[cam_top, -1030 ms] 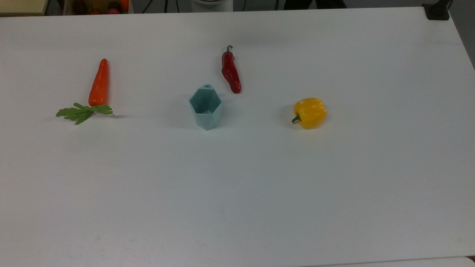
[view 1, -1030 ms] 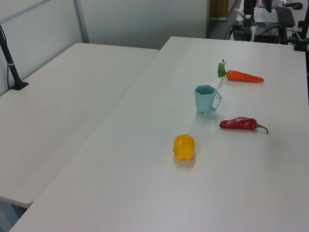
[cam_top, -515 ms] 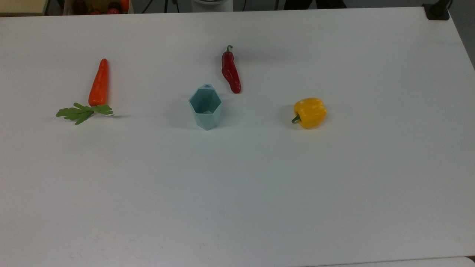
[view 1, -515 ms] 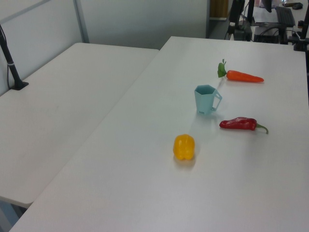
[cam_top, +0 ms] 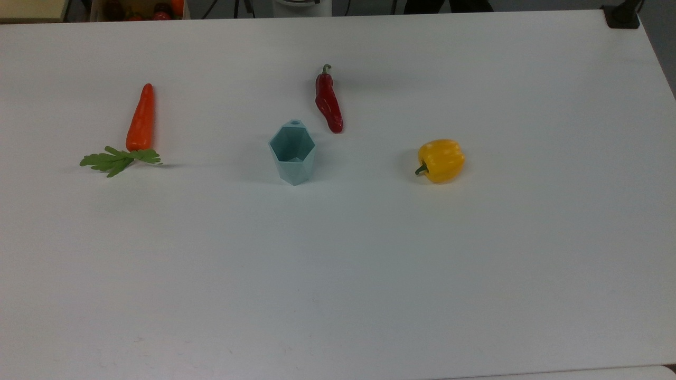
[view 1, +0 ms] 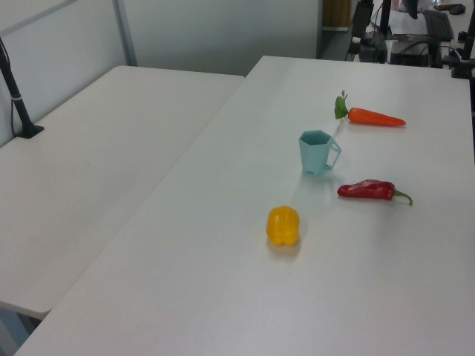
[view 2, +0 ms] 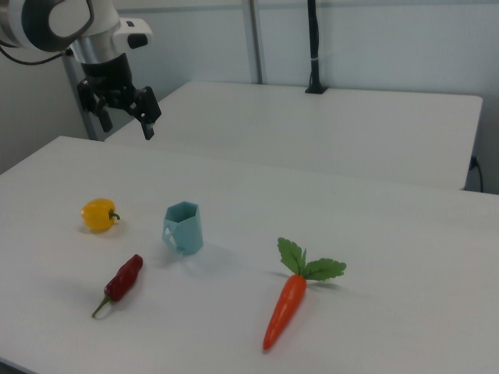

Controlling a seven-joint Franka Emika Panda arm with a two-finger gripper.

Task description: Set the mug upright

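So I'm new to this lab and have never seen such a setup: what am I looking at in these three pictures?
They show one white table from three fixed cameras: one looks down on it, two look from opposite sides. In the right view, the grey-and-white machine is a robot arm; its black two-finger gripper hangs open above the table, holding nothing. On the table stand a pale blue faceted mug, already upright, with an orange carrot with green leaves, a red chili pepper and a yellow bell pepper lying apart from it.
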